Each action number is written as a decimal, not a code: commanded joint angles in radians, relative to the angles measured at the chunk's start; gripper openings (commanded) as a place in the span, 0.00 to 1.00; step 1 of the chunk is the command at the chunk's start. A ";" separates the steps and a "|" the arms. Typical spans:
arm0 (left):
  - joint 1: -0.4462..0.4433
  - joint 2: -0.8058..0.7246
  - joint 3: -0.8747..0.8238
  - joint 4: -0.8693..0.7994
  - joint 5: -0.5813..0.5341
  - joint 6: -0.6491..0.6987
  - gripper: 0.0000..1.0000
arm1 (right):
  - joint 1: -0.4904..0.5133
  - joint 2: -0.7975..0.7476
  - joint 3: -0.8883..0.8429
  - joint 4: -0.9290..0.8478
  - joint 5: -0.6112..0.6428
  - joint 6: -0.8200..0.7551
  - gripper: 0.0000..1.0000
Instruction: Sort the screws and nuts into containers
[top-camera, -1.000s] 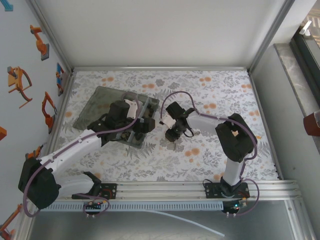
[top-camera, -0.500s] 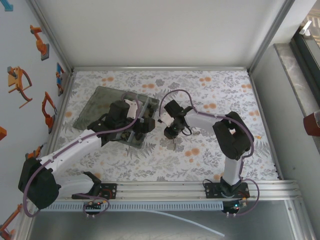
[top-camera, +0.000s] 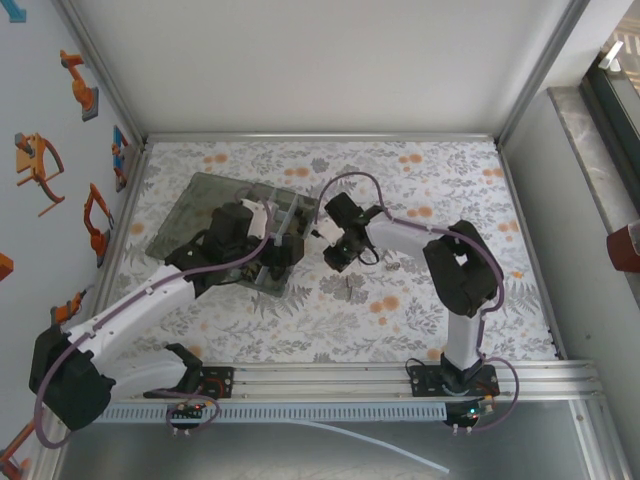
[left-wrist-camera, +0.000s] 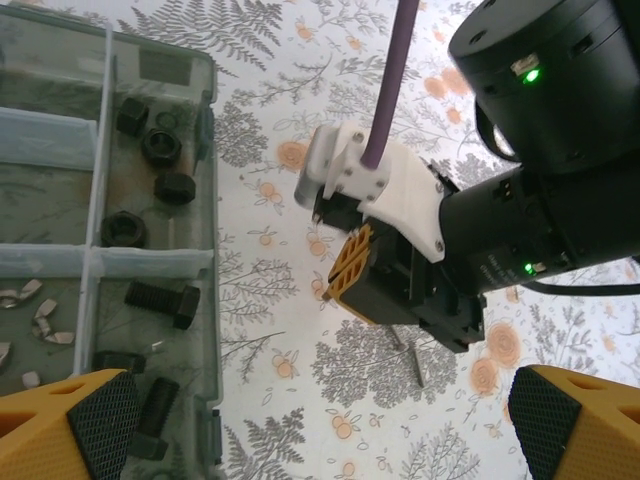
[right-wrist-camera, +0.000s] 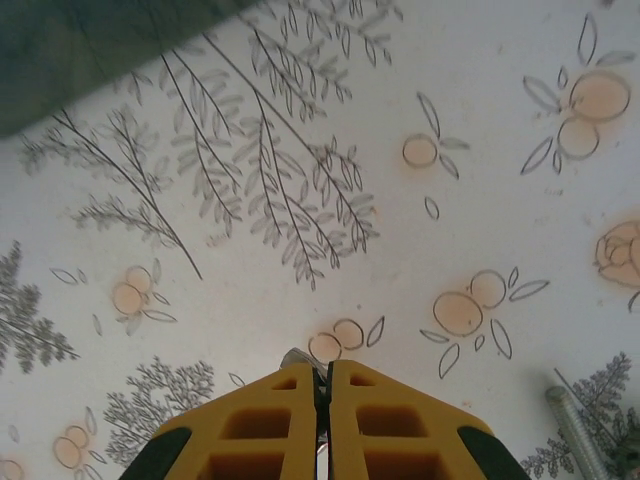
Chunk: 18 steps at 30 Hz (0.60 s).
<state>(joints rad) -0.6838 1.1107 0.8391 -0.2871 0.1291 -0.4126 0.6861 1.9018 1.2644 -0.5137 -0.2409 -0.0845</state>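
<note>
The containers are compartments of a smoky-grey organizer box, which lies left of centre. One compartment holds black nuts, another black screws. My right gripper is shut just above the patterned cloth, and the head of a small silvery screw pokes out at its tip. This gripper hangs just right of the box. Another silvery screw lies on the cloth under it. My left gripper is open by the box's right edge, with nothing between its fingers.
Silvery wing nuts lie in a lower-left compartment. The box's flat lid spreads out to the far left. A metal frame and white walls enclose the flowered cloth.
My right gripper has closed and shifted slightly up and left toward the box. The left arm's elbow has shifted a little, and its gripper stays open over the box edge.
</note>
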 joint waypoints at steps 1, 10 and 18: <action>0.027 -0.055 0.013 -0.116 -0.097 0.005 0.97 | 0.013 -0.024 0.098 0.030 -0.097 0.091 0.00; 0.118 -0.201 -0.051 -0.268 -0.265 -0.108 0.97 | 0.096 0.080 0.297 0.190 -0.253 0.256 0.00; 0.131 -0.266 -0.059 -0.298 -0.262 -0.100 0.97 | 0.155 0.255 0.493 0.185 -0.234 0.334 0.00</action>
<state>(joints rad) -0.5602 0.8669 0.7940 -0.5491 -0.1116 -0.4938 0.8288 2.1151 1.6970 -0.3023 -0.4755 0.2047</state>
